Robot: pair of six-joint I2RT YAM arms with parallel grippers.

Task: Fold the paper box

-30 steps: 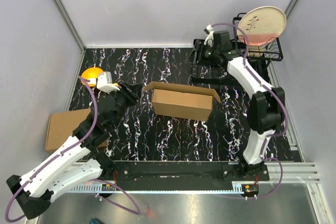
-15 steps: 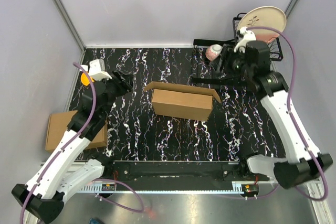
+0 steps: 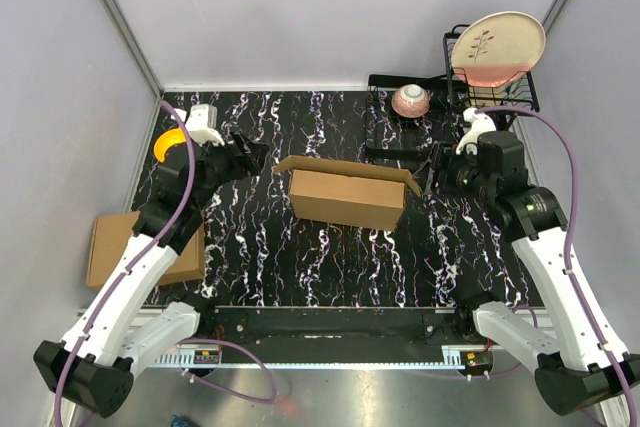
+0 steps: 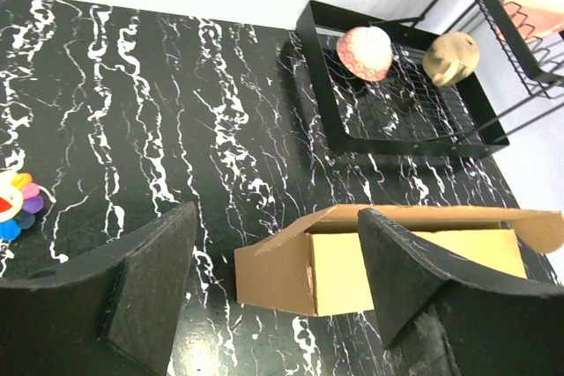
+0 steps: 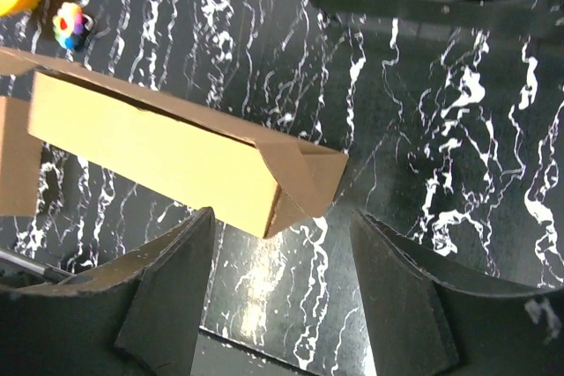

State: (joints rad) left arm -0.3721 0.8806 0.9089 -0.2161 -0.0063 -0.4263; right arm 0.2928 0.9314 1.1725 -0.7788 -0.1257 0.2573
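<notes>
**Flanking the paper box: both arms apart from it, jaws spread**

Overhead view. The paper box [image 3: 347, 199] sits near the middle of the black, white-veined table [image 3: 300, 267], its long side running left to right. Its top is not closed: a long flap [image 3: 340, 164] stands out along the far edge, and a short tab [image 3: 411, 181] angles off the right end. The left gripper [image 3: 250, 157] hangs just off the box's left end, and the right gripper [image 3: 435, 179] just off its right end; neither touches the cardboard.

Left wrist view. The two dark fingers [image 4: 154, 270] are spread wide with nothing between them, and the box's left end, with its lighter inner face, shows in the gap.

Right wrist view. The fingers [image 5: 172, 297] stand well apart and grip nothing; the box's right corner, with its folded triangular tab, lies ahead of them.

Surroundings. A second plain carton [image 3: 110, 247] lies at the left edge of the table, partly under the left arm. An orange bowl [image 3: 168, 143] sits at the far left, with a small multicoloured toy [image 5: 69, 24] near it. A pink bowl [image 3: 411, 99] rests in a black tray [image 3: 385, 80], and a patterned plate [image 3: 497, 45] stands in the wire rack [image 3: 505, 99] at the far right.
</notes>
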